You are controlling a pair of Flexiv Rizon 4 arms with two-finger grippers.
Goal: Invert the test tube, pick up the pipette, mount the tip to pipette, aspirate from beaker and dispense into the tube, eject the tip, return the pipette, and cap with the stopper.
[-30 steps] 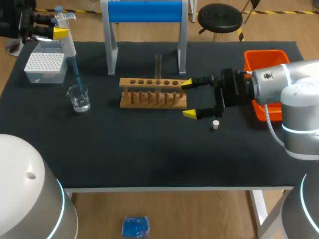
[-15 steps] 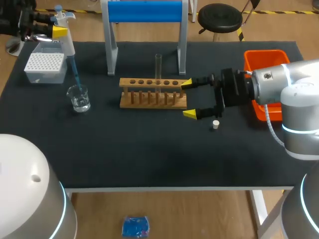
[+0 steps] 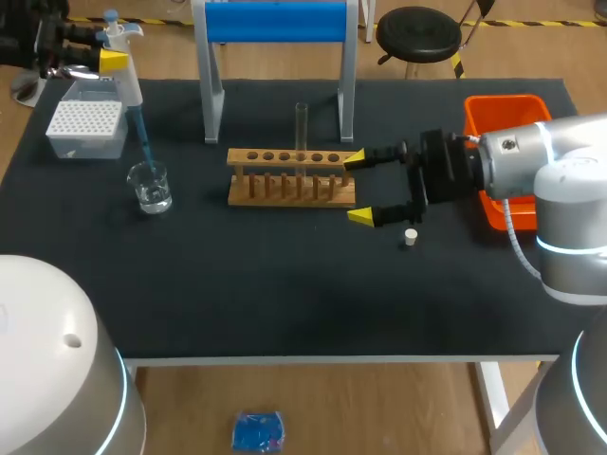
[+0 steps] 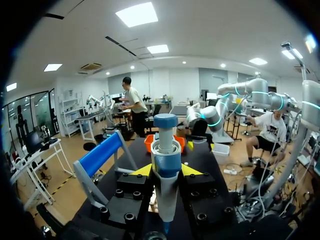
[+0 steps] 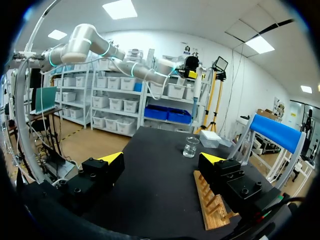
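Quick count: one test tube (image 3: 302, 128), one pipette (image 3: 123, 66), one beaker (image 3: 150, 186), one little white stopper (image 3: 411, 237), one wooden rack (image 3: 291, 176), one tip box (image 3: 87, 128), one orange bin (image 3: 503, 123), all on a black table (image 3: 285, 284).

The test tube stands upright in a hole of the rack, a bit in from the end that faces the right pincer (image 3: 358, 188). That pincer is held well above the table with its fingers spread wide and nothing in them. The rack's end shows by its mouth. One yellow tip shows against the rack's far corner, and I can't tell if it actually touches. From its wrist camera the right pincer (image 5: 161, 159) shows bare table between the fingers, with the rack (image 5: 210, 200) alongside one finger and the beaker (image 5: 191, 146) well ahead. The stopper lies on the table well below the finger nearer the front edge.

The left pincer (image 4: 166, 170) is clamped on the pipette (image 4: 166, 150) from both sides, over by the tip box. The pipette's blue tip (image 3: 145, 142) slants down to the mouth of the beaker.
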